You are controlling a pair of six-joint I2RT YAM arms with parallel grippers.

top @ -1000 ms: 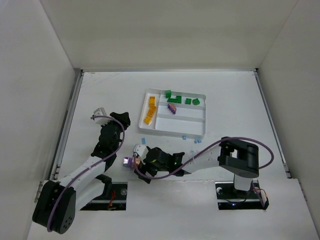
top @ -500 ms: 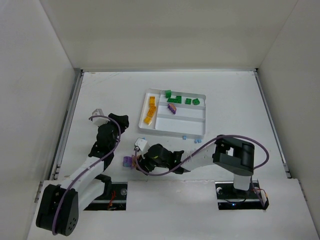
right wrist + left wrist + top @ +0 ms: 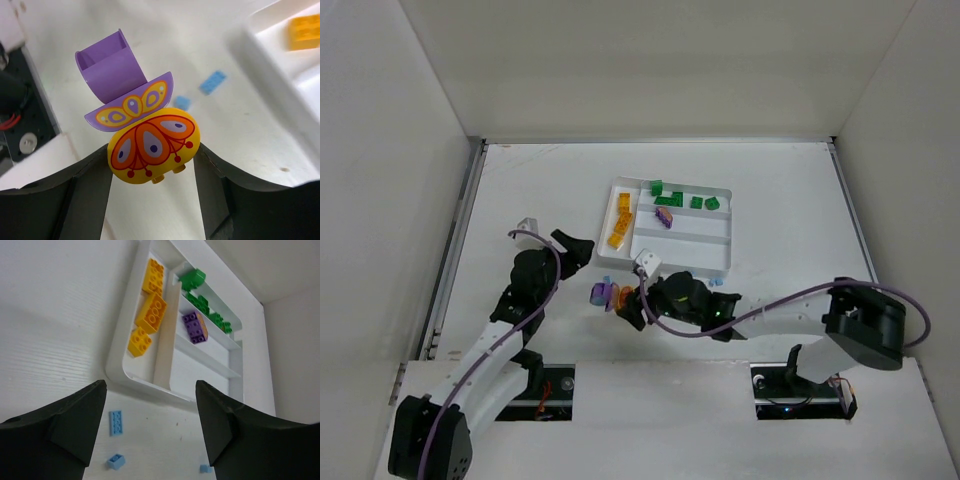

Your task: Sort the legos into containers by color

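Right wrist view, tray (image 3: 116,360) cropped at its edge: right gripper (image 3: 152,156) clamps a yellow butterfly-printed brick (image 3: 152,142), purple piece (image 3: 112,70) attached, just short of the tray; left gripper (image 3: 151,390) gapes, empty.

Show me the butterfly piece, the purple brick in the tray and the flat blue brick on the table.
butterfly piece (image 3: 150,145): right wrist view, on its orange lower wing.
purple brick (image 3: 194,326): left wrist view, on its studded top.
flat blue brick (image 3: 115,422): left wrist view, on its middle.

free: table (image 3: 790,200) right of tray (image 3: 730,230) | obstacle: blue bricks (image 3: 116,422)
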